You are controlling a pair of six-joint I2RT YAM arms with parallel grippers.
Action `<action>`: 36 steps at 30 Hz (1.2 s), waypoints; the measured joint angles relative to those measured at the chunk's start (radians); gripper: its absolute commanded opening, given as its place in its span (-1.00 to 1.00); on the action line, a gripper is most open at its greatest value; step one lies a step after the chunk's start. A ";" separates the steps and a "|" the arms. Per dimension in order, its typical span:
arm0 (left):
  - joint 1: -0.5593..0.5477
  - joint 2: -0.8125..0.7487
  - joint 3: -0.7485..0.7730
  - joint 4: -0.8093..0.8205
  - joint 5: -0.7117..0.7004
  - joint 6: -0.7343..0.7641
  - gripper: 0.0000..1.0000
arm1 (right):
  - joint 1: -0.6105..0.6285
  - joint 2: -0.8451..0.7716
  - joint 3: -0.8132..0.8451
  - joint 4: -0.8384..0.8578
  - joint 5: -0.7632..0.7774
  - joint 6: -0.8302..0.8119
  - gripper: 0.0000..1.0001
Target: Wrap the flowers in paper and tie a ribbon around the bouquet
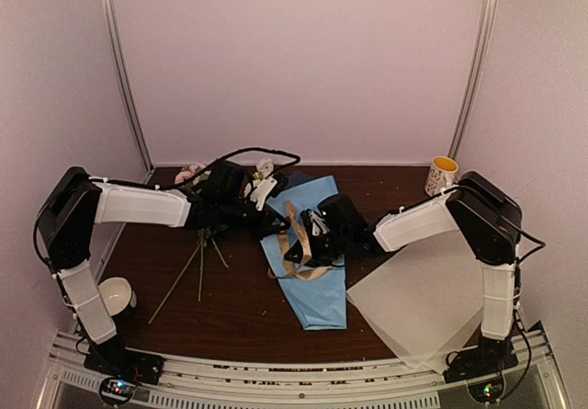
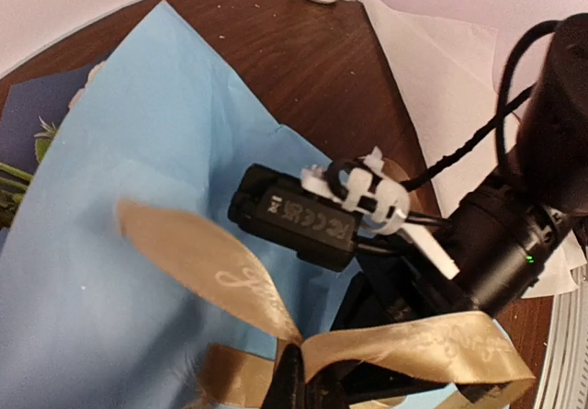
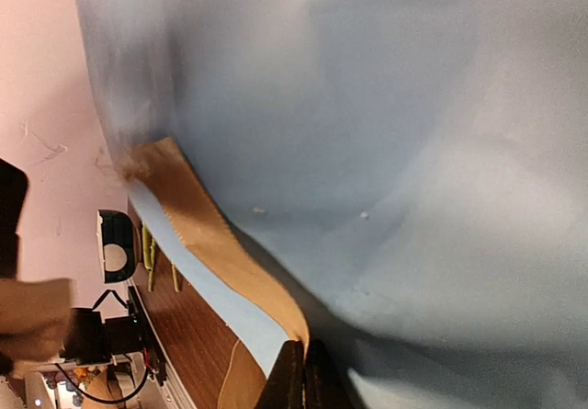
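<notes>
Ribbon (image 1: 296,227) gripped twice: left tool (image 2: 289,372) and right tool (image 3: 301,368) each clamped shut on strand over blue bouquet (image 1: 317,289); judged best: pull evenly, low, without crushing wrap.

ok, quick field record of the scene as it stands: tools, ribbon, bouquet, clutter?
bouquet: lying flat between the arms, white blooms at its far end
ribbon: loose loops over the blue paper, no knot visible
left tool: shut on the ribbon
right tool: shut on the ribbon
loose stems: left of the bouquet
clutter: mug far right, pale sheet near right, white bowl near left
</notes>
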 measured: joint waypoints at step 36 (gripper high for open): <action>-0.016 0.232 0.100 -0.069 -0.113 -0.034 -0.91 | -0.025 -0.198 0.040 -0.314 0.146 -0.257 -0.19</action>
